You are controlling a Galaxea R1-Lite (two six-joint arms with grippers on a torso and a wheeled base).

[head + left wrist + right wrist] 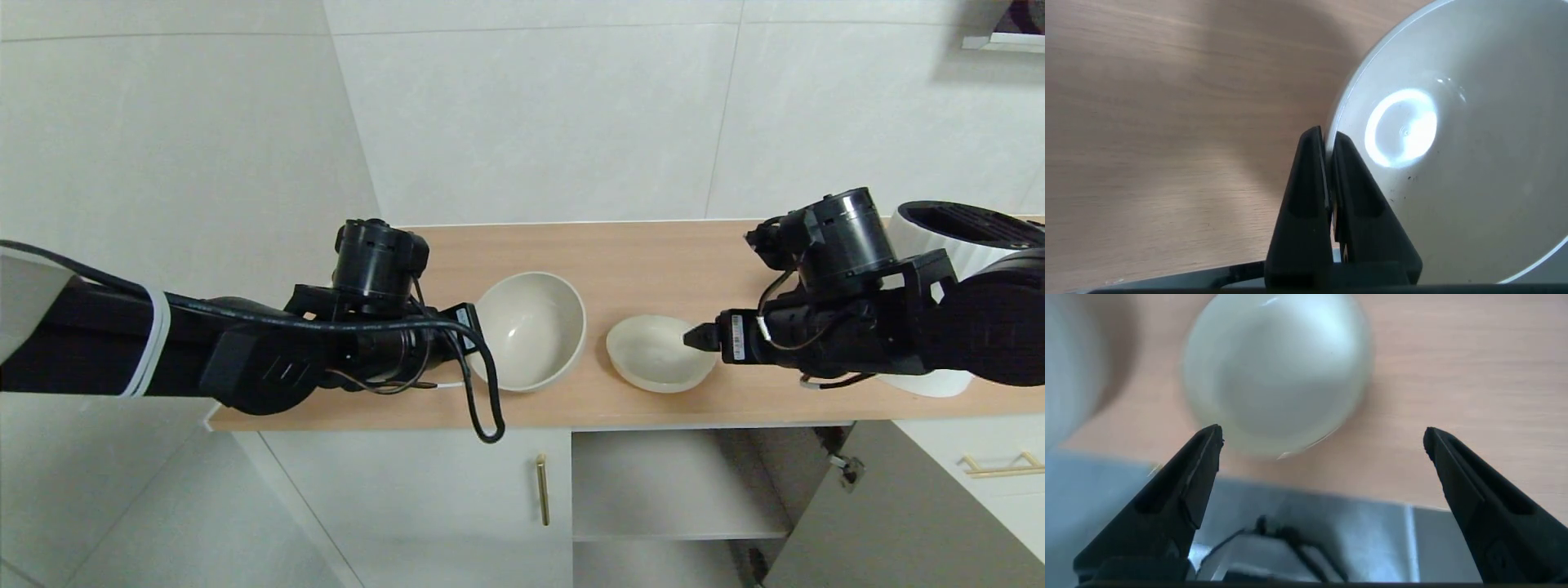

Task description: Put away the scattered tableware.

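large bowl point(531, 331) rim is clamped by the left pincer point(1328, 143).

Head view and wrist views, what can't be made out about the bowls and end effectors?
1. Head view: the left end effector has its fingertips hidden behind its own wrist and cable.
2. Left wrist view: the large bowl is cut off by the picture's edge.
3. Right wrist view: the small bowl is blurred, so surface detail is lost.
4. Head view: the white ribbed container is mostly hidden behind the right arm.

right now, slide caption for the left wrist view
Left gripper pinching rim of large bowl on wooden counter
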